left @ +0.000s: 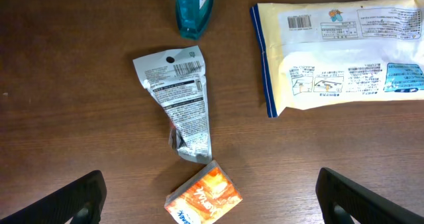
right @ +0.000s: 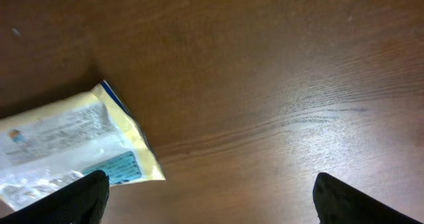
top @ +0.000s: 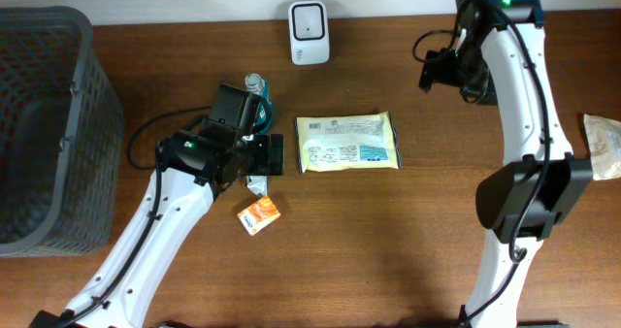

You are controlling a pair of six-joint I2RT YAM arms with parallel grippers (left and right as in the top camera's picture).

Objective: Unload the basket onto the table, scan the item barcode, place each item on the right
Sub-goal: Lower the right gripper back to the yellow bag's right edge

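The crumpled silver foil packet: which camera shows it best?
The left wrist view: the crumpled silver foil packet lies whole and close, barcode facing up. Overhead, the left arm hides all but a sliver. The right wrist view misses it entirely.

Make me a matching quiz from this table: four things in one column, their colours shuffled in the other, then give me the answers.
Things:
1. scanner
2. basket
3. small sachet
4. large flat packet

Colours:
a. orange
b. pale yellow
c. white
d. dark grey

Pairs: 1-c, 2-d, 3-a, 4-b
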